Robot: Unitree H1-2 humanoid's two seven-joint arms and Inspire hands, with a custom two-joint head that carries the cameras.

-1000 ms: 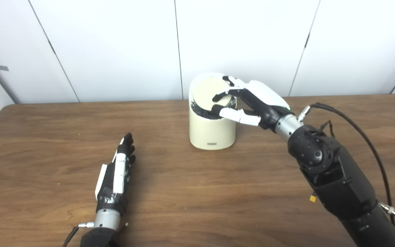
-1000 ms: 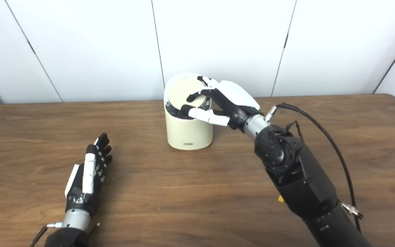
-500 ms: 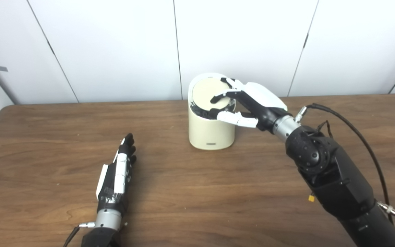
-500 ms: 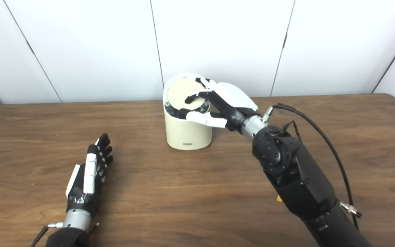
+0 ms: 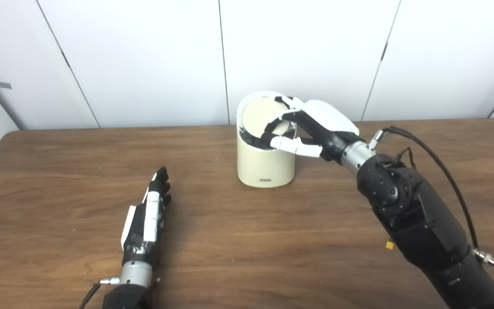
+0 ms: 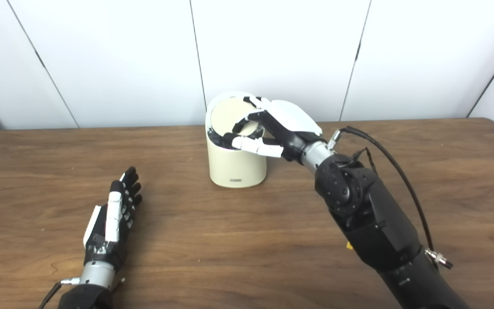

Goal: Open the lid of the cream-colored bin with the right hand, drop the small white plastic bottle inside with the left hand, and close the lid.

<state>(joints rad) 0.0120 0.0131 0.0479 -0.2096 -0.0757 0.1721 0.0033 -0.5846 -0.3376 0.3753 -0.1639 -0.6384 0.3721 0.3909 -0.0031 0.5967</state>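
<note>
The cream-colored bin (image 5: 264, 165) stands at the table's back middle. Its round lid (image 5: 255, 116) is tilted, with a dark gap under its front edge. My right hand (image 5: 315, 126) is at the bin's top right. Its fingers curl over the lid's right front edge and its thumb lies along the rim below, pinching the lid. My left hand (image 5: 146, 219) is held on its side above the table at the front left, fingers straight and apart, holding nothing. No small white bottle shows in either view.
The brown wooden table (image 5: 272, 240) runs wide on all sides of the bin. White wall panels (image 5: 144, 60) stand close behind it. A black cable (image 5: 444, 167) loops from my right forearm above the table's right side.
My right hand's fingers have curled down over the lid's front edge toward the thumb. The left hand has not moved.
</note>
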